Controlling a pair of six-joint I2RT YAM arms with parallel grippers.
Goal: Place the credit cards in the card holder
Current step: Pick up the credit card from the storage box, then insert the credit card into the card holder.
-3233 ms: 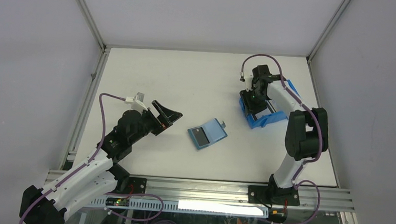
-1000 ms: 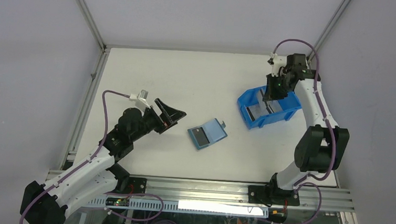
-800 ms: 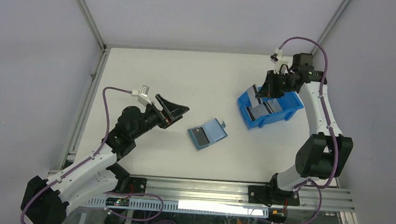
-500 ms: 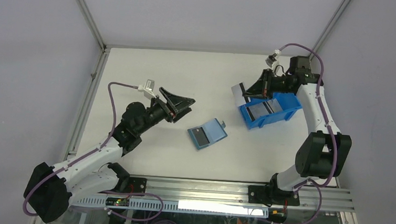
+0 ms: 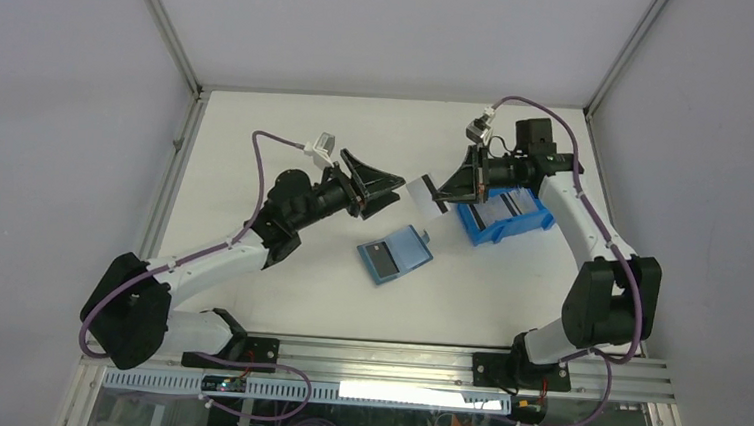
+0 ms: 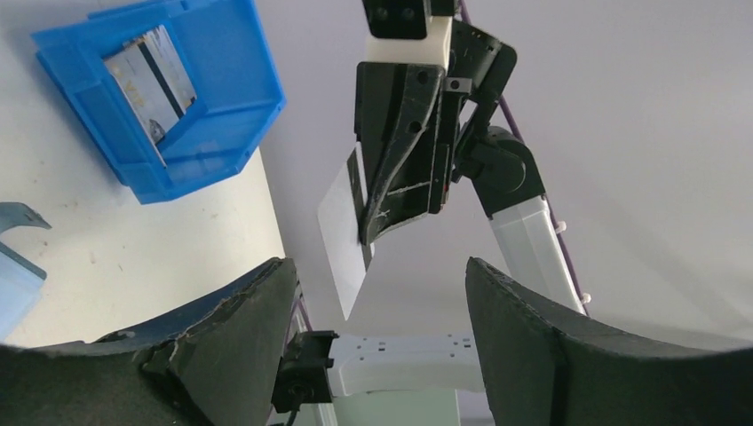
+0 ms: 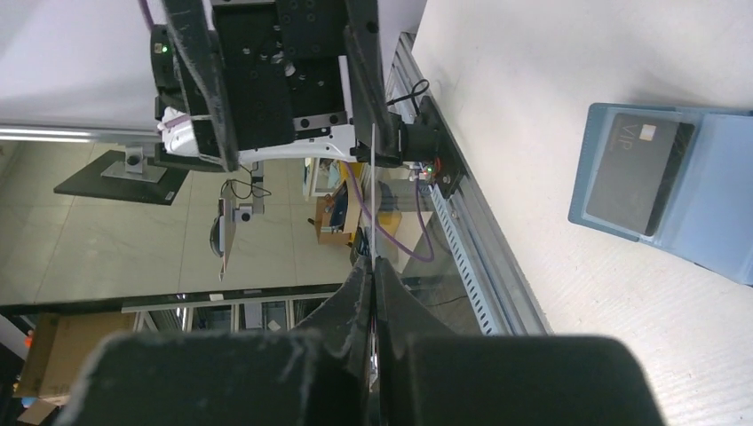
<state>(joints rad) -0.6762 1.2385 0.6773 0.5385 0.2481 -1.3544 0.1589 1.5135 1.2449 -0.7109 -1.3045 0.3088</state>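
The teal-blue card holder [image 5: 396,254] lies open on the white table with a dark card [image 5: 381,259] in its left half; it also shows in the right wrist view [image 7: 710,222]. My right gripper [image 5: 444,192] is shut on a light grey credit card [image 5: 421,192] and holds it in the air above the table. In the left wrist view this card [image 6: 344,238] hangs from the right fingers. My left gripper [image 5: 379,187] is open and empty, facing the card's free edge a short way off. More cards [image 5: 502,208] lie in the blue bin.
A bright-blue plastic bin [image 5: 525,223] stands at the right rear of the table, just behind the right gripper; it also shows in the left wrist view [image 6: 222,106]. Grey enclosure walls and metal frame rails surround the table.
My right gripper lifted a card out of the blue bin and carried it left toward the middle. My left gripper swung up and right, stretching out to face the card.
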